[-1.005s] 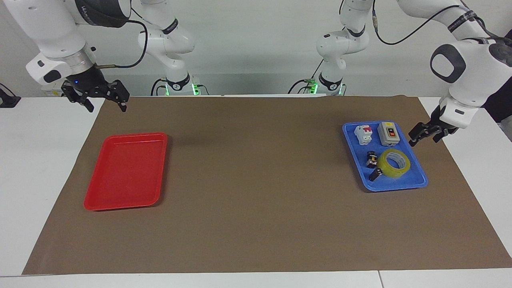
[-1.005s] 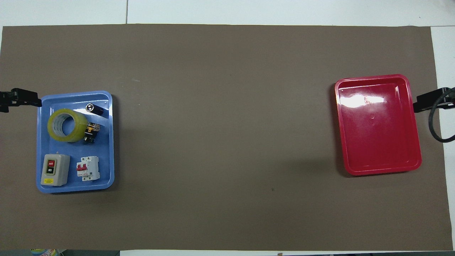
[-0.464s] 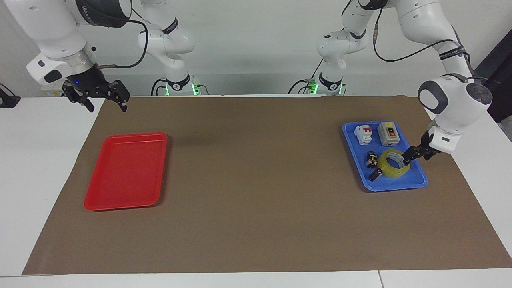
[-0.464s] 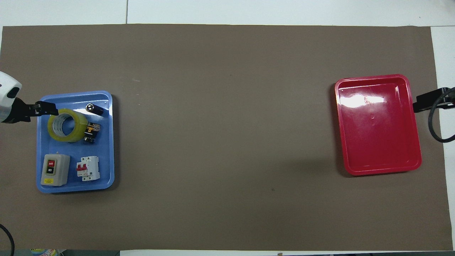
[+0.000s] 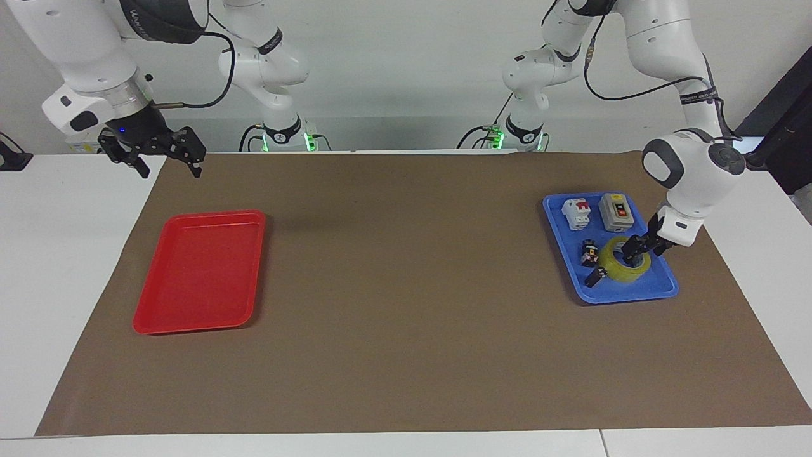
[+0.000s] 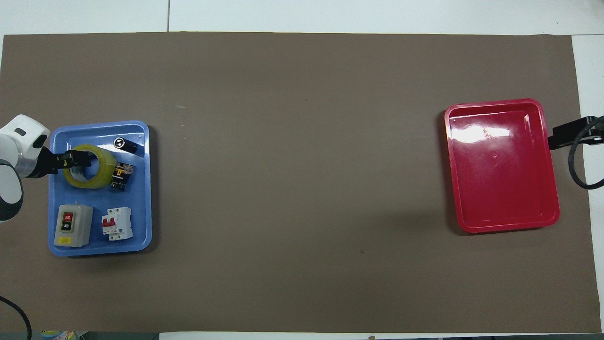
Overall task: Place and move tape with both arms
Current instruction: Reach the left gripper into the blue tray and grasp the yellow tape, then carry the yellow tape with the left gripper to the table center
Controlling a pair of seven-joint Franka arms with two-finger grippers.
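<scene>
Tape (image 5: 625, 260) (in the blue tray (image 5: 660, 289)) sits under the left end effector (image 5: 630, 252), grip unclear.

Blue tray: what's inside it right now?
Blue tray holds the tape, a grey switch box, a white breaker and two small black parts. The left end effector covers part of the tape.

My facing camera sits high across the surface (image 5: 406, 444), looking back at both arm bases from a fair distance. My overhead camera looks steeply down and forward from the robots' end. Both share the brown mat (image 6: 302, 189), blue tray (image 5: 663, 289) and red tray (image 6: 500, 226), half a turn apart.
</scene>
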